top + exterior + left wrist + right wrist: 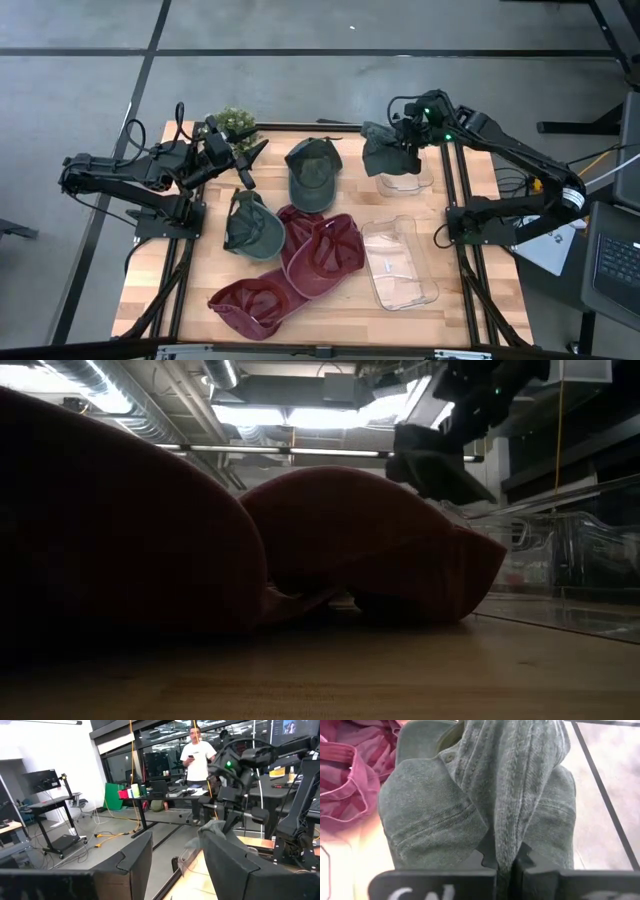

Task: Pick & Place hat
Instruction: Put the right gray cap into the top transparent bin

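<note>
My right gripper (404, 143) is shut on a dark green cap (383, 150) and holds it above the far clear bin (408, 183). In the low view the cap (435, 470) hangs well above the table. My left gripper (246, 162) is open and raised over the table's far left, touching nothing. On the table lie another green cap (312, 172), brim toward the near side, a third green cap (252, 226), and three maroon caps (322, 252) (256, 304). My right gripper pinches a bunched fold of the green cap's fabric (506, 847) between its two fingers, coming from above and pointing down. The cap is lifted clear and hangs slack below the fingers, its brim (432, 815) drooping over the bin.
A second clear bin (400, 264) sits at the near right. A small green plant (236, 121) stands at the far left edge. The maroon caps (370, 540) fill the low view's front. A person (198, 757) stands in the room beyond the table.
</note>
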`<act>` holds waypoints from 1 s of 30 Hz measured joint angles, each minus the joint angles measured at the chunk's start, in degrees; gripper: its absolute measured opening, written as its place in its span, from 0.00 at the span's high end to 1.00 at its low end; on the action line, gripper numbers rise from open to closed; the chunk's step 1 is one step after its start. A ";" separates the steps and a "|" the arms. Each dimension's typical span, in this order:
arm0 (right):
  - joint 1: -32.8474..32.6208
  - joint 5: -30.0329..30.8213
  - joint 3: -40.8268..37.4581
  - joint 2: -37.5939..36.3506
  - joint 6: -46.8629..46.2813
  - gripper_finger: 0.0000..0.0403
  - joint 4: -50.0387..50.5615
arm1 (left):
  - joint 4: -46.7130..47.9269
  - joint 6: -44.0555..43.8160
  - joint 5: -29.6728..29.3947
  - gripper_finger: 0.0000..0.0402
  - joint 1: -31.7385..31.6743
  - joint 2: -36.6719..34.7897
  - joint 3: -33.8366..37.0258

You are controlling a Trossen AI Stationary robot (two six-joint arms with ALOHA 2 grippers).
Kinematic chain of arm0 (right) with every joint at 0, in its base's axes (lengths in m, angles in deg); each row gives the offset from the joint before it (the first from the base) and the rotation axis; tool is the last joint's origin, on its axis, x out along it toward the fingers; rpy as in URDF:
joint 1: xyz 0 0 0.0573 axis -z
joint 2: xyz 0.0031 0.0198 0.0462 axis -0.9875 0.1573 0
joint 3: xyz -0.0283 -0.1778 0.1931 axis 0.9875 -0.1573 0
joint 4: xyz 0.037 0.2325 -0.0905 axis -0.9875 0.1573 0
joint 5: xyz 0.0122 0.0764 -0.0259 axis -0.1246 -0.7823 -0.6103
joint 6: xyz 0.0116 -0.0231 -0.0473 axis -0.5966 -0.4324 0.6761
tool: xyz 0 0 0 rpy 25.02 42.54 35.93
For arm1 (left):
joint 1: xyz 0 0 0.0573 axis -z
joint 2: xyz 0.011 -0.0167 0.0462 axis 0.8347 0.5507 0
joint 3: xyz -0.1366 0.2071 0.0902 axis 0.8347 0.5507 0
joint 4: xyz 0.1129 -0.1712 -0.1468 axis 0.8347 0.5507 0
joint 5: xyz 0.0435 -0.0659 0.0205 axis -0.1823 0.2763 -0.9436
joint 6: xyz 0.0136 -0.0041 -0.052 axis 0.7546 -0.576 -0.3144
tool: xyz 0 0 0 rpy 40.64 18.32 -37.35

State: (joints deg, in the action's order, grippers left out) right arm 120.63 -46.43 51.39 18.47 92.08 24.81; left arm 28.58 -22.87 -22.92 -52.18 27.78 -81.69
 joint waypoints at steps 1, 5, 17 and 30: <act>0.55 -0.51 -0.93 0.00 0.35 0.99 -1.06 | 0.00 0.00 0.02 0.58 0.00 0.00 0.02; 3.39 -4.31 -3.45 0.00 0.64 0.99 -4.46 | 0.00 -0.31 0.02 0.58 0.00 0.00 0.02; 11.25 -13.60 -8.34 0.00 1.64 0.99 -8.68 | 0.02 -5.88 0.48 0.58 0.00 0.00 0.02; 14.07 -16.03 -14.66 0.09 3.55 0.99 -14.23 | 0.02 -6.28 0.48 0.58 0.00 0.00 0.02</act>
State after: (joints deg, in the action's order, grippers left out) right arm 134.71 -62.46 36.72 18.55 95.63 10.58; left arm 28.61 -29.16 -22.44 -52.18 27.78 -81.67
